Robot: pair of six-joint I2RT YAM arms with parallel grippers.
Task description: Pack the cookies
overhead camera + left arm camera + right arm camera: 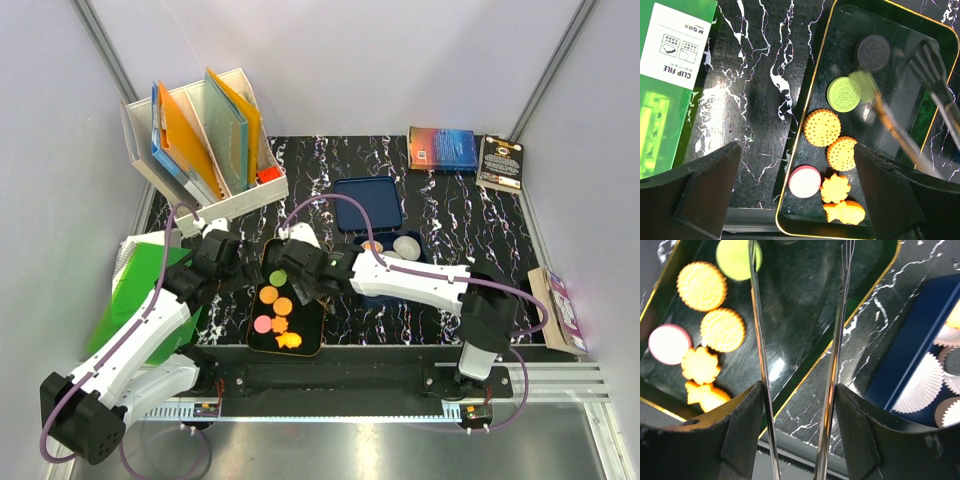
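Right wrist view is showing the cookies [722,330] lying in the black tray [805,305], off to the left of the right gripper [797,390] and just ahead of its fingers. That claw is pinching a pair of metal tongs [761,365], one blade pressing along each finger, and the blades are standing apart with nothing between them. The left blade is crossing the edge of the green cookie [737,257]; whether it is touching is impossible to call. To the right of the claw, white cup liners [920,385] are sitting in a blue box [900,355].

From above, the right arm is stretching low and leftward across the table, wrist over the tray. The left arm is angling up from its base, and the left gripper [796,147] is hovering spread wide and empty, with the tray's near edge below it and the cookies just ahead.
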